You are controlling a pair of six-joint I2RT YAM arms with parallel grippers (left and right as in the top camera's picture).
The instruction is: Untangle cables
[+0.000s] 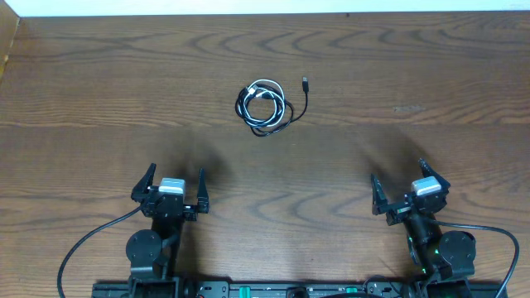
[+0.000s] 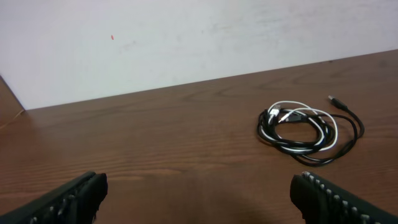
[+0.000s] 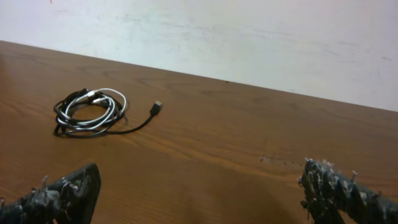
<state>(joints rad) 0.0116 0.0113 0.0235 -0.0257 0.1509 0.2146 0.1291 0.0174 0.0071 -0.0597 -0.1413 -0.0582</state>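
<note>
A black cable [image 1: 289, 110] and a white cable [image 1: 267, 89] lie coiled together in one small tangle on the wooden table, at the middle far side. A black plug end [image 1: 305, 83] sticks out to the right of the coil. The tangle also shows in the left wrist view [image 2: 308, 130] and in the right wrist view [image 3: 90, 112]. My left gripper [image 1: 175, 184] is open and empty near the table's front left, well short of the cables. My right gripper [image 1: 401, 185] is open and empty at the front right.
The wooden table [image 1: 124, 91] ends at a white wall along the far edge. Thick black arm wires [image 1: 83, 244] trail at the front by each arm base. A faint scuff mark [image 1: 408, 108] lies on the wood at the right.
</note>
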